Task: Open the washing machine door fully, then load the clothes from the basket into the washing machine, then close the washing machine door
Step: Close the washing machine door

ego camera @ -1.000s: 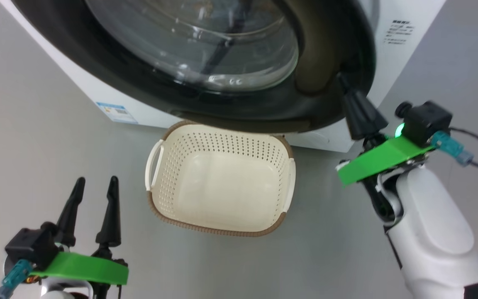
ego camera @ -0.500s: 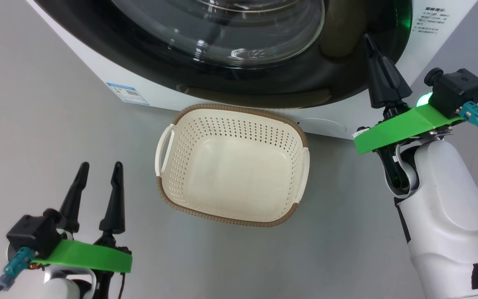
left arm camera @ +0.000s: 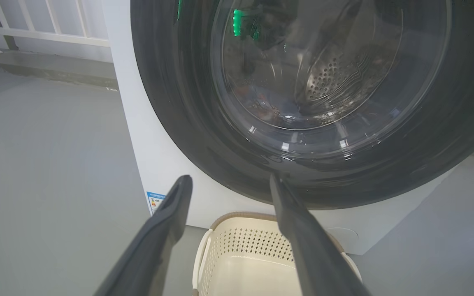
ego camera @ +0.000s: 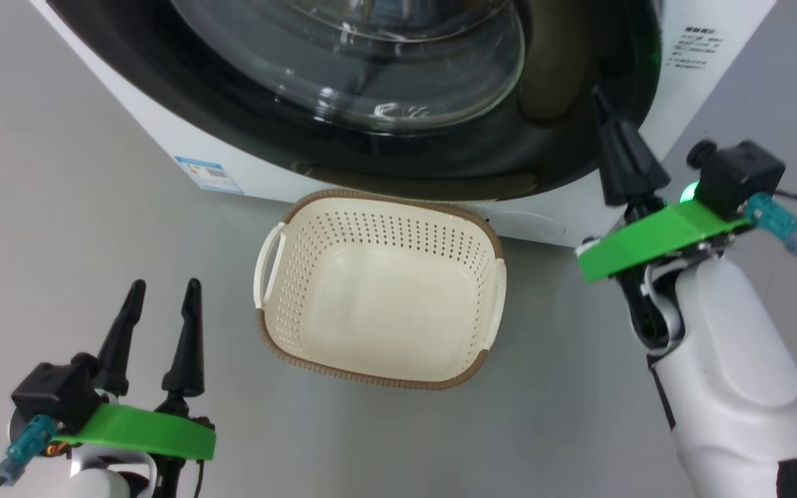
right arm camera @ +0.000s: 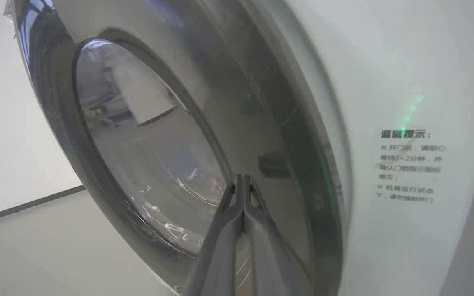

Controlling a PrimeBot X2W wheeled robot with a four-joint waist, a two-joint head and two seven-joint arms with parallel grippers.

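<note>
Grey smooth floor (ego camera: 59, 242) lies under the boxy white washer (ego camera: 156, 131), whose front is nearly covered by the door (ego camera: 343, 76), a round glossy black ring around a bulging clear glass window (left arm camera: 327, 70), lying close against the washer's front. Through the glass the left wrist view shows the perforated steel drum (left arm camera: 335, 78), and low in it a bluish patch flecked orange-brown, probably the clothes (left arm camera: 266, 105), though it is too blurred to be sure. Just in front of the washer, below the door, stands the basket (ego camera: 385, 235), a cream plastic tub with rounded corners, dotted with holes, a ribbed brown rim and two side handles; there is nothing in it. The right gripper (ego camera: 602, 104) has its two dark tapered fingers pressed tight together with nothing between them, the joined tip at the black ring near the door's right edge; whether it touches cannot be told. The left gripper (ego camera: 163, 283) hangs over the floor, left of the basket and apart from it, fingers spread wide and empty. A small blue label (ego camera: 208, 173) sits at the washer's lower corner
</note>
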